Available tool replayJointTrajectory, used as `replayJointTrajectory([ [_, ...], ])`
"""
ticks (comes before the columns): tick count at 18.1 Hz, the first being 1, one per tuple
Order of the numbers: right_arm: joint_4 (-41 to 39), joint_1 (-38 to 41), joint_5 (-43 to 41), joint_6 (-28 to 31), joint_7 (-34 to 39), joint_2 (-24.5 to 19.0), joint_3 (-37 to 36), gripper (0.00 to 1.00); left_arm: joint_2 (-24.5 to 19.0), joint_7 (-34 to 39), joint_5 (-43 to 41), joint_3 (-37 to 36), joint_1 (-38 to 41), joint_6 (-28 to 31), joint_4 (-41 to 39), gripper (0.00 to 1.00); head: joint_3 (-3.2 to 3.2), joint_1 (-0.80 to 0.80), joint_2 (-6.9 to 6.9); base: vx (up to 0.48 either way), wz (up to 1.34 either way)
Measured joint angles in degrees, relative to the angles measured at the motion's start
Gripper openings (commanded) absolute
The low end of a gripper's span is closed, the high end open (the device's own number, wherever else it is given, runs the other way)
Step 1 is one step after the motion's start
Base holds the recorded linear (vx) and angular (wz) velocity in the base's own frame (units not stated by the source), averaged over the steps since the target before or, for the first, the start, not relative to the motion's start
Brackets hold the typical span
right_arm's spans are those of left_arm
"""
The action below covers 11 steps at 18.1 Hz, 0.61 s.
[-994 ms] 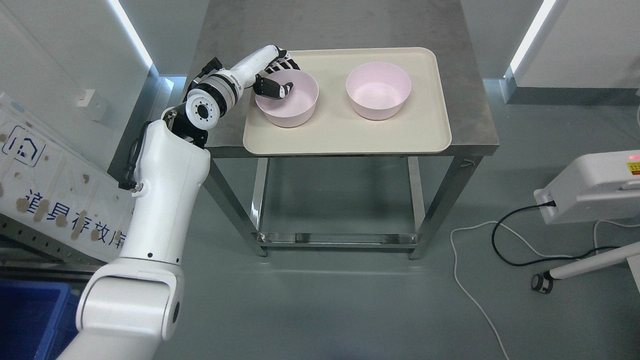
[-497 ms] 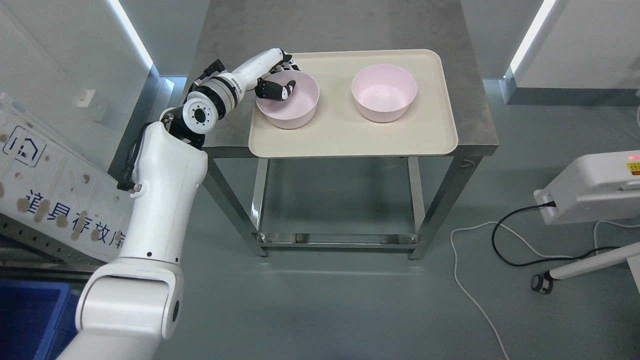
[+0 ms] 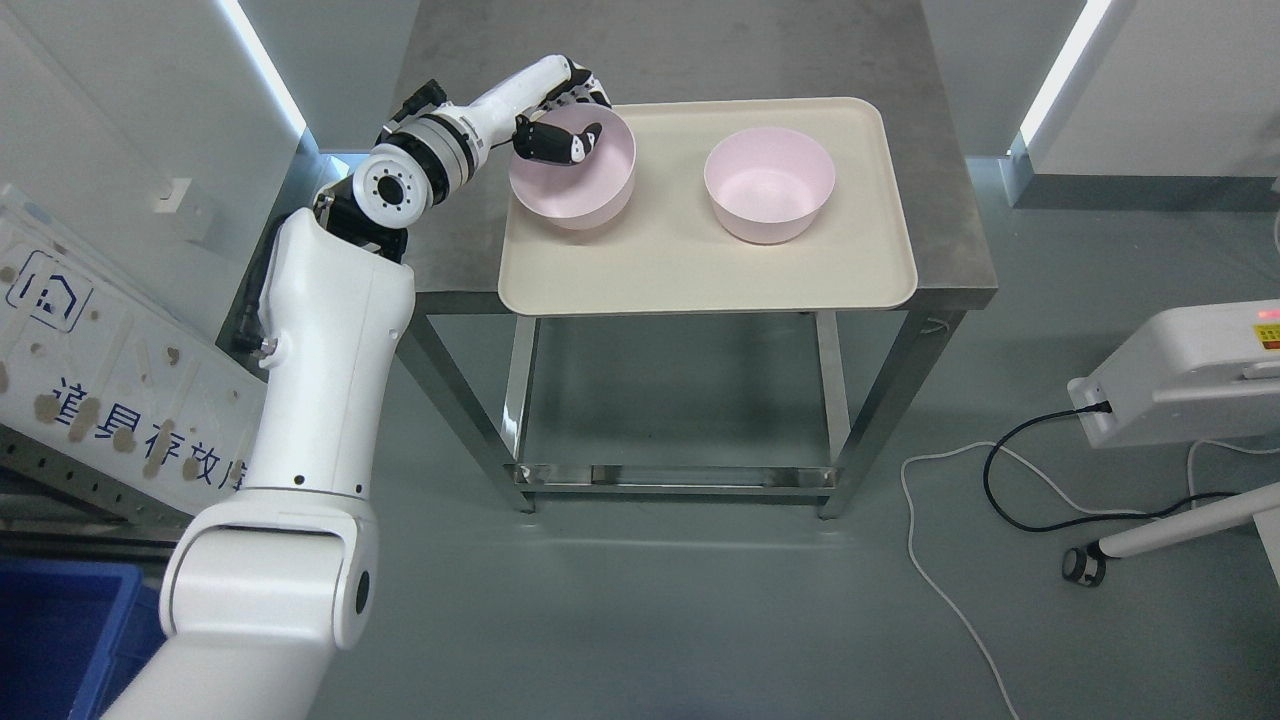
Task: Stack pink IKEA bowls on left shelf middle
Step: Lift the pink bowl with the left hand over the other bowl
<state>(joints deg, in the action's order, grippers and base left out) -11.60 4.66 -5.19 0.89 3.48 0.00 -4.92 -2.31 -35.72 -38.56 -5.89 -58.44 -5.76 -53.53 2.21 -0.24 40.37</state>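
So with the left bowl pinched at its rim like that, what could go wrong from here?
The left robot hand grips the left pink bowl only at its far rim, thumb inside, and the bowl looks tilted, so it could swing or slip out.

The second pink bowl sits apart on the same cream tray; a crooked lowering could knock or push it.

The tray's front edge overhangs the metal table, so a hard bump might shift it.
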Motion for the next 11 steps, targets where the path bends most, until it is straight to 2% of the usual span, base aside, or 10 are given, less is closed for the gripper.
replayJointTrajectory([
  [5, 0.00, 0.00, 0.00, 0.00, 0.01, 0.00, 0.00, 1.00, 0.95, -0.99, 7.90, -5.47, -4.54, 3.02, -0.46, 0.01, 0.00, 0.00, 0.00, 0.000, 0.00],
  [9, 0.00, 0.00, 0.00, 0.00, 0.02, 0.00, 0.00, 1.00, 1.40, 0.00, 14.56, -14.41, -8.89, 4.33, -0.70, 0.01, 0.00, 0.00, 0.00, 0.000, 0.00],
  [11, 0.00, 0.00, 0.00, 0.00, 0.02, 0.00, 0.00, 1.00, 1.54, 2.83, 17.36, -19.51, -10.23, 4.71, -0.70, 0.01, 0.00, 0.00, 0.00, 0.000, 0.00],
])
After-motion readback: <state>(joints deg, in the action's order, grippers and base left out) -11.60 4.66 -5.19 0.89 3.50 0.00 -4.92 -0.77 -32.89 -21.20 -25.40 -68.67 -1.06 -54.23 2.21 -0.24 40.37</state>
